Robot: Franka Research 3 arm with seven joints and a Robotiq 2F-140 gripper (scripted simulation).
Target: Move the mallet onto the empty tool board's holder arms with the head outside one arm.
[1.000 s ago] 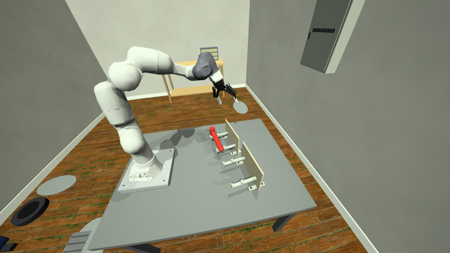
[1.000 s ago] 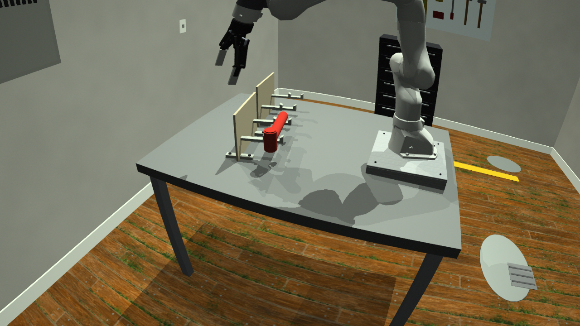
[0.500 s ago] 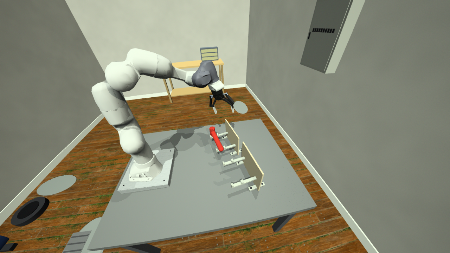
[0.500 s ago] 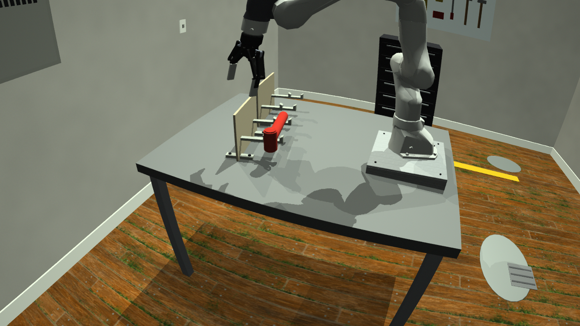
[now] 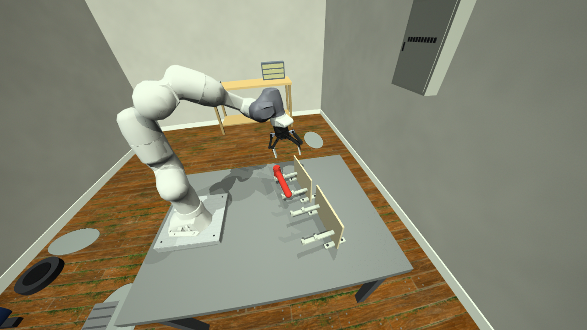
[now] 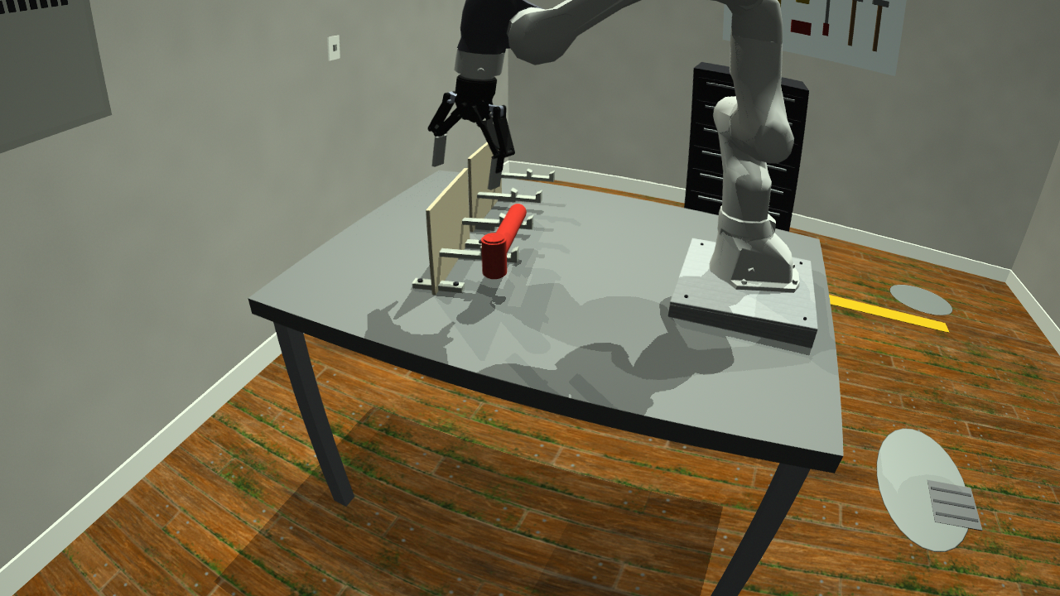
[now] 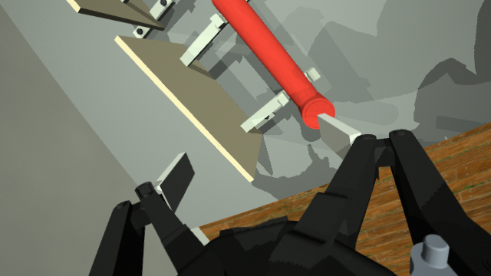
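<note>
The red mallet (image 5: pixel 282 183) lies across the two arms of the far tool board (image 5: pixel 303 176), with its head (image 5: pixel 277 168) at the far end, outside the arm. It also shows in the exterior view (image 6: pixel 503 235) and in the wrist view (image 7: pixel 270 55). The empty tool board (image 5: pixel 329 216) stands beside it, nearer the top view, with both arms (image 5: pixel 305 210) (image 5: pixel 318 237) bare. My gripper (image 5: pixel 287 153) is open and empty. It hangs in the air above the head end of the mallet's board (image 7: pixel 199 103), apart from the mallet. In the wrist view my fingers straddle that board's end.
The robot base plate (image 5: pixel 192 223) is bolted to the table on the side away from the boards. The table's far edge and the wooden floor lie just below the gripper. A wall runs behind the boards.
</note>
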